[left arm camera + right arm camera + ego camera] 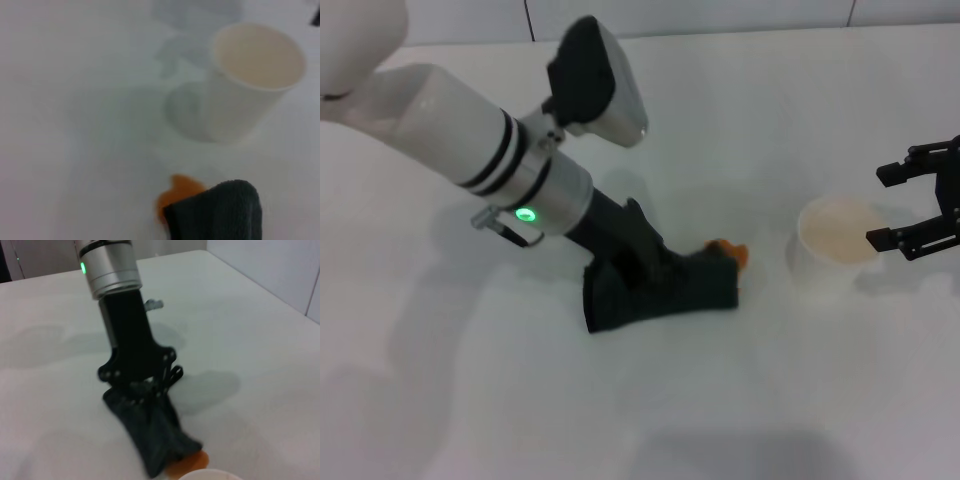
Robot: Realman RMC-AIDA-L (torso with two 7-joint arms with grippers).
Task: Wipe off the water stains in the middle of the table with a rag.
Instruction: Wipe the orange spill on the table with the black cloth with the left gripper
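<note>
Nearest the head camera, the left end effector is clenched on the rag, pressing the dark cloth flat against the bench. Its black fingers grip the rag at the wad's end toward nine o'clock, and the white forearm with its green light slopes away toward ten o'clock. From the right wrist view the same left end effector stands nearly upright over the rag, whose loose end trails out onto the bench.

That loose end, toward three o'clock in the head view, lies on the orange stain, so only a small lobe shows past the cloth's corner. The left wrist view shows the rag overlapping the stain, with part of the blot still bare on the white bench.

Just beyond the stain at three o'clock stands a white paper cup, upright and near the rag but apart from it; it appears as well in the left wrist view.

At the far three o'clock edge the right end effector hangs beside the cup with its fingers spread wide, grasping nothing.
</note>
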